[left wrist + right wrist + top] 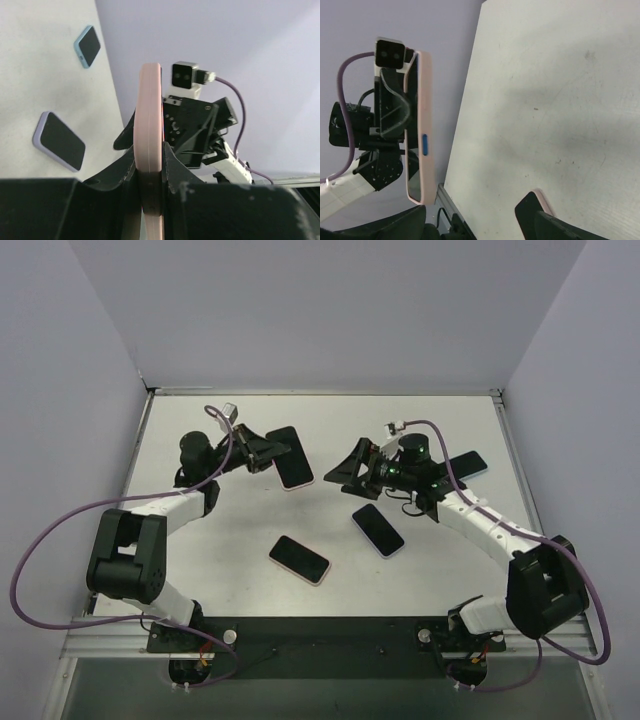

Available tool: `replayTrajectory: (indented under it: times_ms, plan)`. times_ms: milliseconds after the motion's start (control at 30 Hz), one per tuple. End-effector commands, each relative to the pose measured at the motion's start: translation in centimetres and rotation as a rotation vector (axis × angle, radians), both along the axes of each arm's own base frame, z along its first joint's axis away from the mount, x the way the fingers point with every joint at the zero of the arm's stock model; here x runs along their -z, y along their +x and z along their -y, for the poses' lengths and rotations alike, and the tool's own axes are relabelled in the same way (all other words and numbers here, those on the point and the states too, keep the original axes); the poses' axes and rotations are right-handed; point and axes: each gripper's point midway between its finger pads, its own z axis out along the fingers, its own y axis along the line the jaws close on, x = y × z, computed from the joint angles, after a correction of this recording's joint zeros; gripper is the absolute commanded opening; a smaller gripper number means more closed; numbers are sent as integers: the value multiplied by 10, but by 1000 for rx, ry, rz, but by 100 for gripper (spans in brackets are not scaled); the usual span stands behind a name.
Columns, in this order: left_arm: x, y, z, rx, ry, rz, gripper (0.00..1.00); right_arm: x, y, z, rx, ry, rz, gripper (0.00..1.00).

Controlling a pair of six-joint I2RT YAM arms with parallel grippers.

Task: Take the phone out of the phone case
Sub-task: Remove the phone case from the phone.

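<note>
Nearer than either claw, two spares lie flat on the bench [200,570]. A pink spare [300,559] sits between the claws, toward the bases, and a lilac spare [378,530] lies just on the near side of the right claw [348,476]. Neither is part of this step, so steer clear of both.

Past them, the left claw [150,167] is pinched narrow on the case [150,110], squeezing its flat faces at one end. The phone [292,460] is inside the case and lifted off the bench, its free end jutting past the fingertips toward the right claw. That claw stands wide and holds nothing, facing the free end across a gap.

The sound approach is probably for the right claw to come straight in and catch only the case lip at a free corner. The left pinch clamps phone and case together, so a pull on the whole thickness would only fight that grip. Peel slowly, since a twist could work the phone loose.

Farthest off, a blue spare [470,464] lies behind the right claw, partly hidden by its arm.
</note>
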Motion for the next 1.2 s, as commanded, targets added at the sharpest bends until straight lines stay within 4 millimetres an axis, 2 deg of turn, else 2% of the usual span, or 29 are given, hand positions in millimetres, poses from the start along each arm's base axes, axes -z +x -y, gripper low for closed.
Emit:
replayTrajectory:
  times_ms: [0, 133, 167, 200, 233, 367, 567, 667, 700, 767, 800, 833, 933, 967, 1000, 1033, 1100, 1167]
  plan:
    - [-66, -6, 0, 10, -132, 223, 0, -40, -1, -13, 4, 143, 71, 72]
    - [-68, -9, 3, 20, -150, 223, 0, -47, -9, -31, -42, 209, 62, 62]
    - [-68, -9, 3, 17, -150, 220, 0, -58, -8, -35, -52, 252, 96, 60]
    - [-68, -9, 3, 15, -150, 218, 0, -55, -12, -39, -56, 275, 70, 57]
    - [-66, -10, 3, 16, -148, 212, 0, -67, -12, -40, -60, 317, 108, 56]
    - [-63, -9, 2, 7, -138, 206, 0, -71, -13, -38, -42, 368, 120, 56]
    - [-61, -7, 2, 4, -137, 191, 0, -82, -17, -46, -75, 407, 118, 54]
    - [-62, -9, 2, 4, -151, 193, 0, -85, -12, -48, -74, 423, 109, 45]
    - [-61, -9, 2, 2, -154, 191, 0, -83, -10, -50, -76, 431, 93, 38]
    - [-62, -8, 1, -6, -161, 190, 0, -95, -10, -53, -87, 496, 88, 31]
    - [-61, -8, 1, -7, -162, 187, 0, -91, -8, -56, -89, 508, 68, 24]
    - [-61, -8, 1, -10, -163, 189, 0, -101, -9, -56, -104, 545, 97, 22]
    - [-61, -5, 0, -20, -163, 192, 0, -103, -10, -58, -120, 602, 68, 13]
    - [-61, -4, 0, -22, -164, 195, 0, -103, -9, -58, -120, 610, 65, 4]
    - [-63, -4, -1, -23, -167, 204, 0, -98, -10, -58, -113, 620, 32, 0]
    - [-64, -3, -1, -28, -168, 207, 0, -103, -10, -57, -108, 646, 49, 0]
    - [-68, -2, -2, -41, -178, 227, 0, -98, -9, -56, -92, 677, 18, 0]
    - [-75, -1, -3, -56, -192, 254, 0, -112, -9, -52, -84, 763, 0, 0]
